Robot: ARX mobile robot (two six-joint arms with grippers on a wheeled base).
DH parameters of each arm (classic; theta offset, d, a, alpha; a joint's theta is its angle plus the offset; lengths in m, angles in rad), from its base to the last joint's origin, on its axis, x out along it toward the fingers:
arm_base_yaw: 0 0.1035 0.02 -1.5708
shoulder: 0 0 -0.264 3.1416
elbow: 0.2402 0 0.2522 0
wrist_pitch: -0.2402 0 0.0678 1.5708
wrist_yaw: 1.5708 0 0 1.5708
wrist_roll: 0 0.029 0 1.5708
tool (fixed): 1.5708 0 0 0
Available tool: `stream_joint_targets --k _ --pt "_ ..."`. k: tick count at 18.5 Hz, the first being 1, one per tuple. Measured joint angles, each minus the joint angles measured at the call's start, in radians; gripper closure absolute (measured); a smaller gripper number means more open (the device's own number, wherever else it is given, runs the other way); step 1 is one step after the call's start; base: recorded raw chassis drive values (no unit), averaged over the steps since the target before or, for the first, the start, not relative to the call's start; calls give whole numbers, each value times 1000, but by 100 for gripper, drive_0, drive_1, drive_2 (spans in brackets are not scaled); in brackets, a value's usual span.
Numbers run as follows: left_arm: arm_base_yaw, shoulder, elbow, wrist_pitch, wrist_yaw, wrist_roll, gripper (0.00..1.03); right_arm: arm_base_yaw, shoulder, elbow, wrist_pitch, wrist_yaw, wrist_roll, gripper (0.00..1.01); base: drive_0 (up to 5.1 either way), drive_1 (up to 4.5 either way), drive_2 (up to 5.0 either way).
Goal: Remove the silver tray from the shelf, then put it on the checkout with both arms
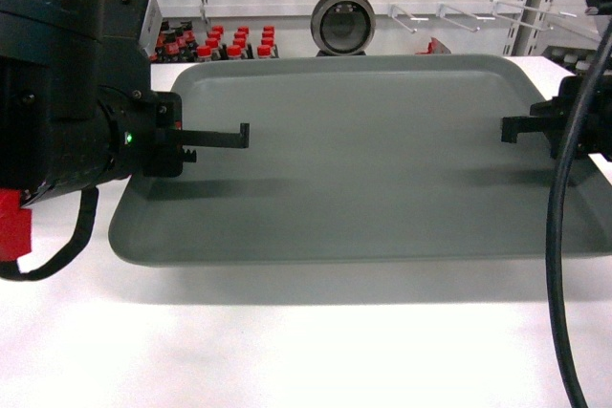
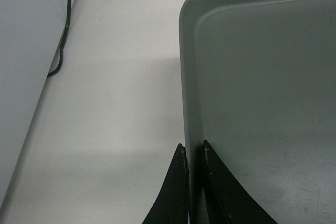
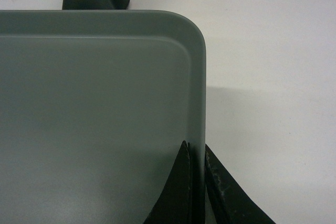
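Note:
The silver tray point(image 1: 363, 160) lies flat over the white checkout point(image 1: 306, 351) and casts a shadow on the top along its front edge. My left gripper point(image 1: 220, 140) is shut on the tray's left rim, one finger inside and one outside point(image 2: 191, 148). On the opposite side, my right gripper point(image 1: 516, 128) is shut on the right rim in the same way point(image 3: 195, 148). The tray point(image 2: 262, 93) is empty, and its rounded far corners show in both wrist views point(image 3: 105, 103). The shelf is in view.
A round black-and-silver device on a stand point(image 1: 342, 23) sits just behind the tray's far edge. Behind it are wall hooks and red-capped bottles point(image 1: 220, 43). My right arm's black cable point(image 1: 559, 236) hangs across the right side. A thin cable point(image 2: 63, 40) runs along the checkout's left edge.

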Motion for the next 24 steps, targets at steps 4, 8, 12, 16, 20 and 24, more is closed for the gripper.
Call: stream_joint_targets --k 4,8,12,16,20,24 --pt "-18 80 77 -57 -6 12 100 -32 118 127 -97 -23 -5 98 0 0 0" --pt "-32 102 95 -98 -27 16 100 -40 175 157 -112 -37 -13 98 0 0 0" --pt "-32 119 111 -125 -38 15 100 -40 204 181 -93 -47 -26 98 0 0 0" --pt "-31 135 120 -130 -35 15 100 -40 216 187 -94 -38 -30 98 0 0 0" --pt "-38 136 125 -132 -12 59 69 -30 222 187 -75 -39 -102 74 0 0 0" --pt "-45 132 129 -86 7 68 34 -26 223 187 -69 -45 -124 39 0 0 0"
